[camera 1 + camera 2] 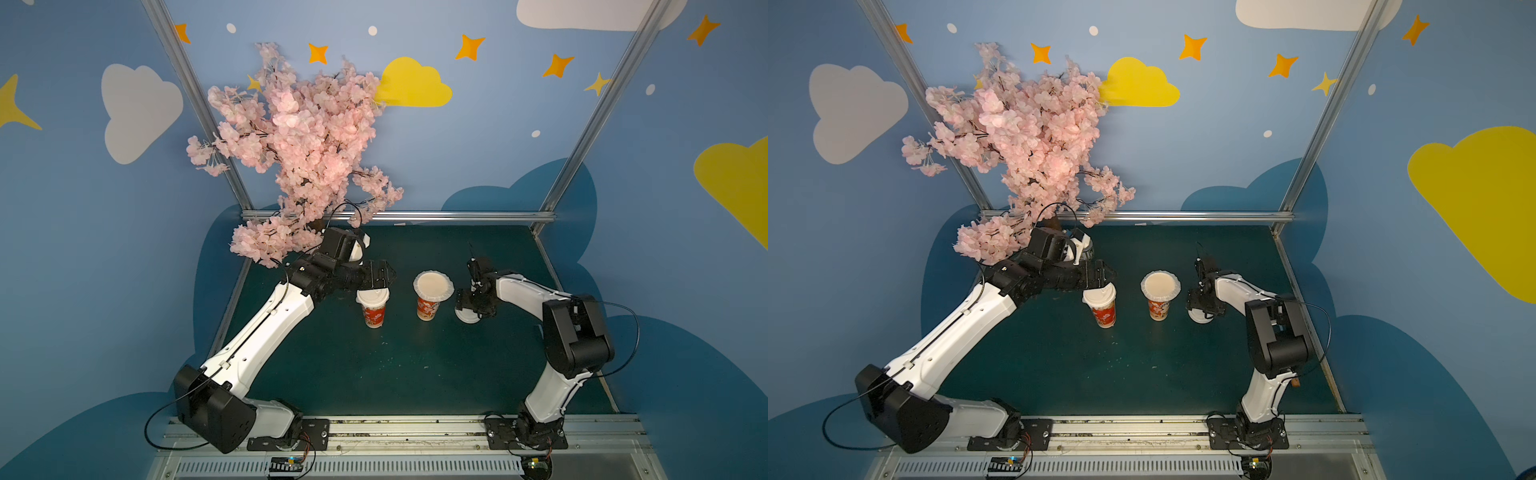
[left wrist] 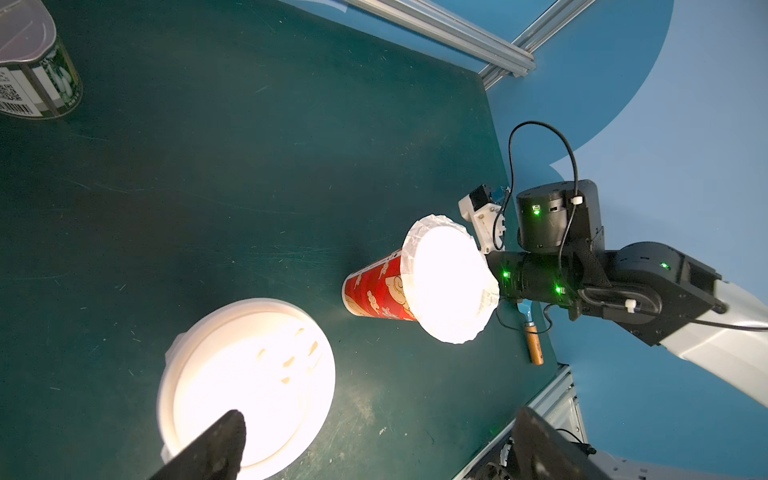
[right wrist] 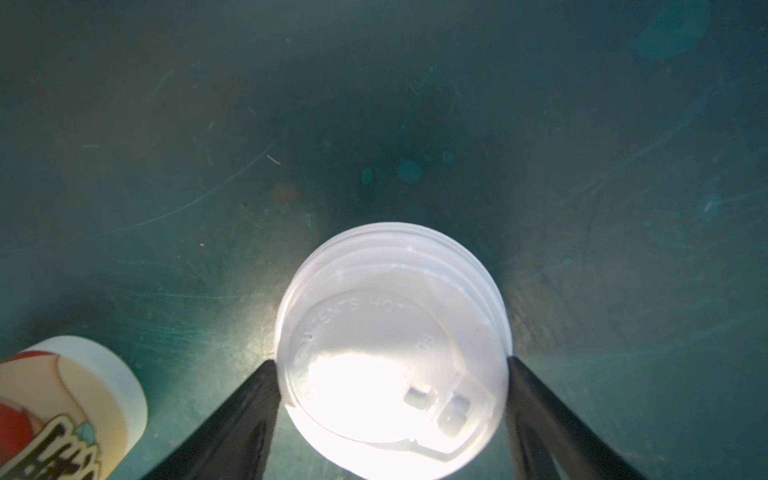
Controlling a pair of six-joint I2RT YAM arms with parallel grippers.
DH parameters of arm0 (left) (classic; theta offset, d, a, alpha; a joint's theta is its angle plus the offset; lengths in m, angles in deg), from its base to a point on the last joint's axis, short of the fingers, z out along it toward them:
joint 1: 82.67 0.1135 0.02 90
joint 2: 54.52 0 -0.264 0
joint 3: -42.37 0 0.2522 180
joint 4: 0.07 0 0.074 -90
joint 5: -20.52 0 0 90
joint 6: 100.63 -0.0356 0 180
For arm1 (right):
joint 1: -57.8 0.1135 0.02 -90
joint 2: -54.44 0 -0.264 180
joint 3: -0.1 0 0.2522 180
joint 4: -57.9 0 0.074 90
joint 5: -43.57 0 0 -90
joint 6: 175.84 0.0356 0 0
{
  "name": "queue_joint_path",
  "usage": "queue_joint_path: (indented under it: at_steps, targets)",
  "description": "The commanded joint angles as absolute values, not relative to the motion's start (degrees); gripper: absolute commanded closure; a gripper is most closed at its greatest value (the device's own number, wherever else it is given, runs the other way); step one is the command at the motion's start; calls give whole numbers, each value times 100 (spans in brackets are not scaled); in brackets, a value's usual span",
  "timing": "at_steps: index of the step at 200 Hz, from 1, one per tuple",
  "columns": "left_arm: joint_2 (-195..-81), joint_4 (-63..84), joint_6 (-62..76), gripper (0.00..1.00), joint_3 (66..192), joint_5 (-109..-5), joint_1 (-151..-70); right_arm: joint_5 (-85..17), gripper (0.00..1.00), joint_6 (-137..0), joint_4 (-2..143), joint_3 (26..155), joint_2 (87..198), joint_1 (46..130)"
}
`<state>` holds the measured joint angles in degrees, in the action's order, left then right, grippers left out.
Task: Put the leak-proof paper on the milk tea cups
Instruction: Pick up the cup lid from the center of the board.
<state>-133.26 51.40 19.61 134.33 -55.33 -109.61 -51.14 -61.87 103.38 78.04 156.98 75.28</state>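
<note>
Two milk tea cups stand mid-table in both top views. The right cup (image 1: 428, 308) (image 2: 376, 291) has a crinkled sheet of leak-proof paper (image 1: 433, 286) (image 1: 1160, 285) (image 2: 446, 278) draped over its mouth. The left cup (image 1: 374, 316) (image 1: 1105, 315) wears a white domed lid (image 1: 373, 297) (image 2: 249, 382); any paper under it is hidden. My left gripper (image 1: 376, 277) (image 2: 380, 415) hovers open just above that lid. My right gripper (image 1: 467, 305) (image 3: 391, 361) is down at the table right of the right cup, both fingers (image 3: 249, 419) pressed against a white plastic lid (image 3: 392, 353).
A tin can (image 2: 41, 79) stands behind the left arm near the pink blossom tree (image 1: 299, 145). A small wooden-handled brush (image 2: 534, 340) lies at the mat's right edge. Metal frame rails (image 1: 399, 216) border the green mat (image 1: 395, 365).
</note>
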Motion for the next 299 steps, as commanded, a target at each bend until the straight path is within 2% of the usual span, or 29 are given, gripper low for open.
queue_joint_path:
  at_steps: [1, 80, 175, 234, 299]
  targets:
    - [-13233, 5174, 1965, 0, 13390, -5489, -10936, -5246, 16, -6243, 10532, 7903, 15865, 7536]
    - [-13204, 5165, 1976, 0, 13356, -5464, -10926, -5256, 14, -6246, 10532, 7903, 15903, 7543]
    - [-13222, 5131, 1982, 0, 13339, -5436, -10917, -5273, 19, -6206, 10721, 7862, 15567, 7545]
    - [-13282, 4949, 2002, 0, 13268, -5281, -10917, -5167, 20, -6252, 11538, 8025, 14783, 7565]
    - [-13502, 4694, 1978, 0, 13321, -5090, -10917, -4863, 22, -6607, 12964, 9226, 14177, 7846]
